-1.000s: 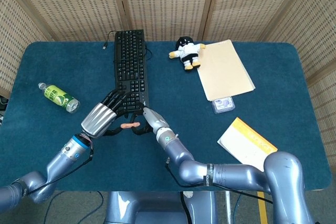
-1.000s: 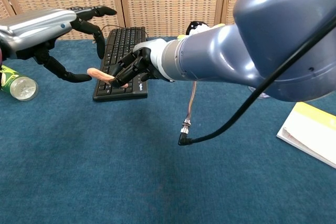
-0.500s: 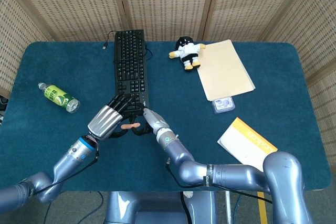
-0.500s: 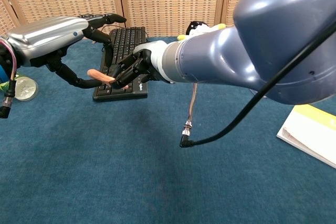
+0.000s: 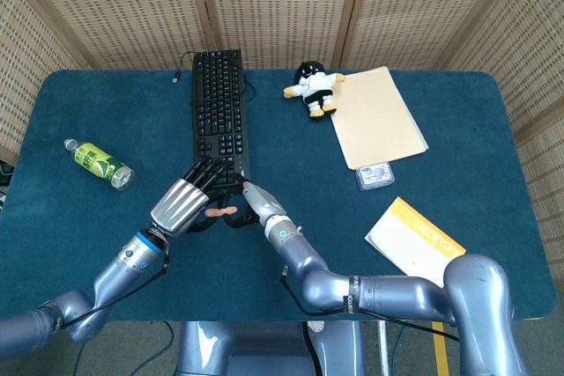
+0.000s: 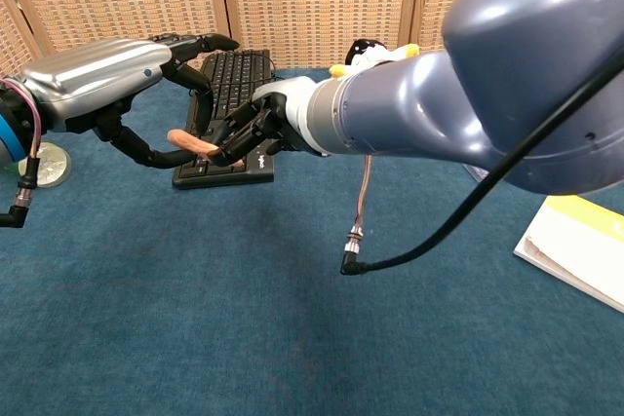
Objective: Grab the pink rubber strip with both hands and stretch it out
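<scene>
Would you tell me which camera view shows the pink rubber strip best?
The chest view: the pink rubber strip shows side-on between the left hand and right hand. The head view shows only a small pink sliver.

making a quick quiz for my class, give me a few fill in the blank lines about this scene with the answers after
1. The pink rubber strip is pinched at one end by the ____ hand.
2. The left hand reaches toward the strip's free end, its fingers ____.
3. Behind both hands lies a black ____.
4. Near the table's left edge a ____ lies on its side.

Answers: right; spread apart; keyboard; bottle
</scene>
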Available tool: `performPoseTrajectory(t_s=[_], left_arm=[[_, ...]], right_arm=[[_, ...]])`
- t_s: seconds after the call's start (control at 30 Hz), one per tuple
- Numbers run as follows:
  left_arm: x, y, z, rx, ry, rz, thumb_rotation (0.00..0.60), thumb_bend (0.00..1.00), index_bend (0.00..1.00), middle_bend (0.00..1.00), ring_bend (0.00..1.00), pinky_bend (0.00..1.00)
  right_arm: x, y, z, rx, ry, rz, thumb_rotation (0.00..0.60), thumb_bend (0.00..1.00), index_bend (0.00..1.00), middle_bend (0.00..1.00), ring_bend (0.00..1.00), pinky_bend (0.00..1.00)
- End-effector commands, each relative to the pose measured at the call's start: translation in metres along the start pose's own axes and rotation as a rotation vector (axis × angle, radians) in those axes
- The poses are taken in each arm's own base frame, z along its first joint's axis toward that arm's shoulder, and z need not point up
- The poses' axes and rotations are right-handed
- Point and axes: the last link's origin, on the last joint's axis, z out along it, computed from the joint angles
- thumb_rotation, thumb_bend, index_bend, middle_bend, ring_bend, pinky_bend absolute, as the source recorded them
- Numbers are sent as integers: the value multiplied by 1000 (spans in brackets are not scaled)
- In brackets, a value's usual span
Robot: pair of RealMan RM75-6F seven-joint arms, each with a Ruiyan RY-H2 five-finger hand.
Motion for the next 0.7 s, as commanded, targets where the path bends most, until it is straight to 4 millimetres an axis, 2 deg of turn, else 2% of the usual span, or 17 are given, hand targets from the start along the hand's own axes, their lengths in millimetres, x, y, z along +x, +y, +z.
performPoseTrajectory(t_s=[0.03,0.43,0.7], left_arm=[[0,0,0,2,2,11,600,321,548,0,0,0],[-3,5,2,4,-3,15,600,385,580,0,0,0],[-4,6,4,11,-6,8,600,430,672,0,0,0]], right_arm=[[0,1,-1,0,-1,1,600,587,671,110,0,0],[2,4,-2,-4,-4,6,600,587,672,111,0,0],[4,5,-3,-5,-5,4,600,588,674,114,0,0]])
